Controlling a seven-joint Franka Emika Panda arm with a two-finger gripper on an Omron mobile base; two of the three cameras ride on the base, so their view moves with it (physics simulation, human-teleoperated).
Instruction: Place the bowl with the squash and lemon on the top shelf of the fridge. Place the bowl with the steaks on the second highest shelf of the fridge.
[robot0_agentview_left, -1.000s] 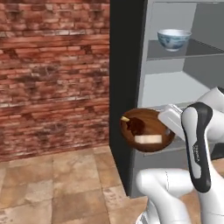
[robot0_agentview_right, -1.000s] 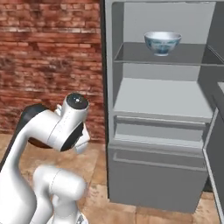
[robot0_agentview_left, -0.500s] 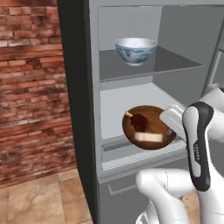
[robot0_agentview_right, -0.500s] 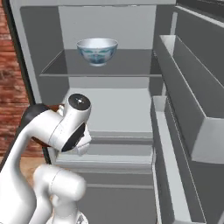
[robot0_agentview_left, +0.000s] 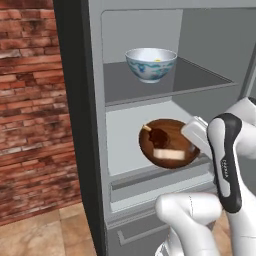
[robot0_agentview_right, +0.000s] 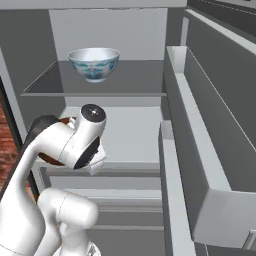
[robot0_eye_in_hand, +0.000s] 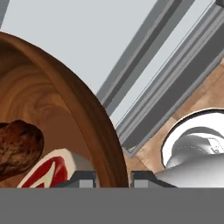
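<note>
Nearest the hand camera, the gripper (robot0_eye_in_hand: 113, 178) pinches the rim of the bowl with the steaks (robot0_eye_in_hand: 70, 118): one dark tip sits inside the wall and one outside, so the jaws are narrow, clamped on the wood. Inside lie the steaks (robot0_eye_in_hand: 26, 153), a dark brown piece and a red, pale-edged one.

In the left base view the brown bowl (robot0_agentview_left: 167, 143) is carried tilted, its mouth toward the camera, over the front edge of the second highest shelf (robot0_agentview_left: 125, 145); I cannot tell whether it touches that shelf. The arm's white links crowd the lower right, in front of the drawers.

The fridge (robot0_agentview_right: 130, 100) stands open, and its door bins (robot0_agentview_right: 200, 150) line the right side in the right base view. On the dark top shelf (robot0_agentview_left: 165, 80), near its front edge, the bowl with the squash and lemon (robot0_agentview_left: 150, 63) stands upright; a bit of the lemon (robot0_agentview_left: 158, 59) peeps over the rim.

A brick wall (robot0_agentview_left: 30, 110) stands left of the fridge. No readable writing shows.
</note>
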